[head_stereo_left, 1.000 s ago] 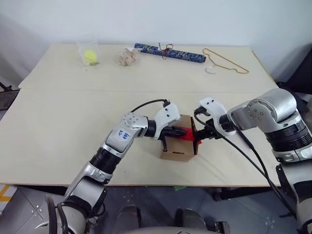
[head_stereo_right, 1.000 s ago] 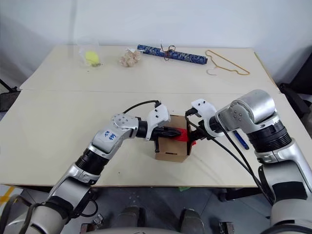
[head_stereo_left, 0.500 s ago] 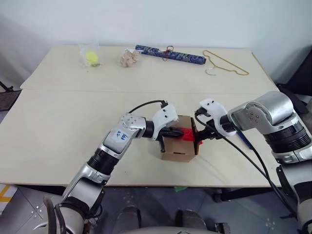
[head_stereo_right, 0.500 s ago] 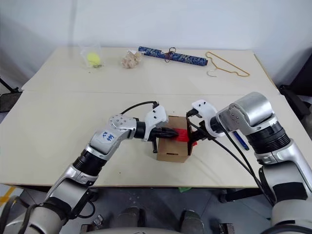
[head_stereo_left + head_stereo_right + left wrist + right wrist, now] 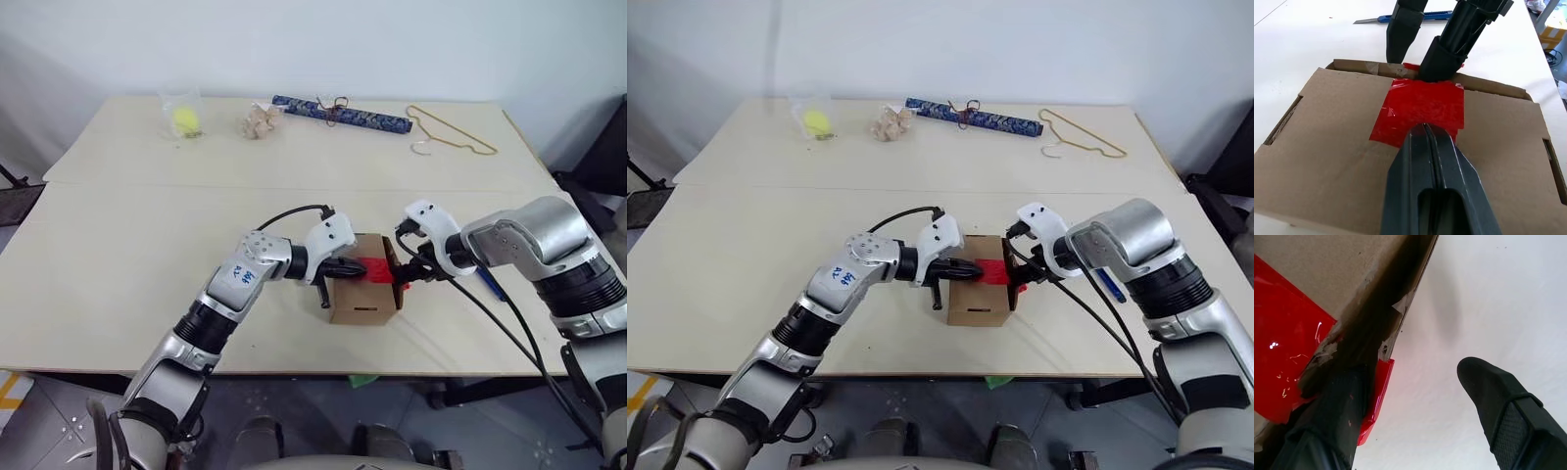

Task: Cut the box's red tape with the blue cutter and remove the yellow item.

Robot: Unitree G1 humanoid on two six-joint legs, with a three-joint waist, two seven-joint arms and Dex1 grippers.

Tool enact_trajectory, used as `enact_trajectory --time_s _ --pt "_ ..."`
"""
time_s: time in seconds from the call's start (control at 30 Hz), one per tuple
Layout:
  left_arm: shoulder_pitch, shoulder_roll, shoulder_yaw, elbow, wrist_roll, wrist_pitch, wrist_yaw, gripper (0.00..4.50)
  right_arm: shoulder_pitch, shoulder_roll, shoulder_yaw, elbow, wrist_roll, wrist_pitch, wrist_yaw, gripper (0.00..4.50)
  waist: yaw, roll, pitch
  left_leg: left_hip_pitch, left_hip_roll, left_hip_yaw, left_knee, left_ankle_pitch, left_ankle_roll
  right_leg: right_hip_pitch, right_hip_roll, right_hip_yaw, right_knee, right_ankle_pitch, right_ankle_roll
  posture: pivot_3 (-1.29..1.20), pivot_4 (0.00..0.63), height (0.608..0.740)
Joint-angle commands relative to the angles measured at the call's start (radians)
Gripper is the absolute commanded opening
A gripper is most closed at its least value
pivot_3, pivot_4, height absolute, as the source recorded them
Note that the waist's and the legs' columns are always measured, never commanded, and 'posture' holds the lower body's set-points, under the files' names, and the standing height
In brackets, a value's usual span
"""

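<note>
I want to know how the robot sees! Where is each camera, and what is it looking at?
Eye views: on the head, looking down over both arms at the box on the table.
Left wrist view: looks along the shut left hand pressing the red tape; blue cutter beyond.
Right wrist view: looks along the open right hand at the box's edge.
All share the red tape.

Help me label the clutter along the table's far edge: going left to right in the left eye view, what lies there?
Yellow-green ball in a clear bag → small beige bundle → long dark blue patterned roll → gold wire hanger.
</note>
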Motion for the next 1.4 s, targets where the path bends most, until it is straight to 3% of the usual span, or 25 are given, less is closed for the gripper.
enact_trajectory --time_s 0.03,0.43,0.93,1.2,1.4 --pt "0.073 0.056 -0.05 0.066 0.053 0.084 -0.004 0.0 0.032 -0.083 0.026 0.111 -0.157 -0.016 -0.053 3.36 -0.001 0.0 0.0 0.0 0.0 0.0 0.0 0.0 0.0 0.0 0.0 0.0 -0.001 0.0 -0.001 0.0 0.15 0.74" --pt "0.078 0.054 -0.052 0.058 0.05 0.092 -0.003 0.0 0.031 -0.124 0.094 0.115 -0.19 -0.025 0.031 3.36 0.006 0.002 -0.001 0.0 0.0 0.001 0.0 -0.001 0.003 0.0 0.0 -0.001 -0.009 0.002 -0.004 0.0 0.15 0.74" --pt "0.089 0.043 -0.062 0.06 0.053 0.084 0.007 0.0 0.044 -0.145 0.056 0.108 -0.274 -0.097 0.009 3.36 0.01 0.002 -0.001 0.0 0.001 0.003 -0.001 -0.001 0.003 0.0 0.0 0.0 -0.014 0.003 -0.009 0.0 0.15 0.74" --pt "0.081 0.03 -0.07 0.087 0.059 0.075 0.011 0.0 0.073 -0.191 0.1 0.104 -0.329 -0.186 0.02 3.36 0.02 0.003 0.0 -0.001 0.0 0.003 -0.001 -0.002 0.004 0.0 -0.001 0.0 -0.017 0.003 -0.011 0.0 0.15 0.74" --pt "0.082 0.027 -0.075 0.098 0.064 0.078 0.018 0.0 0.113 -0.175 0.046 0.121 -0.317 -0.144 0.011 3.36 0.034 0.003 -0.001 -0.001 0.0 0.003 -0.001 -0.004 0.0 0.001 -0.001 0.0 -0.019 0.004 -0.013 0.0 0.15 0.74"
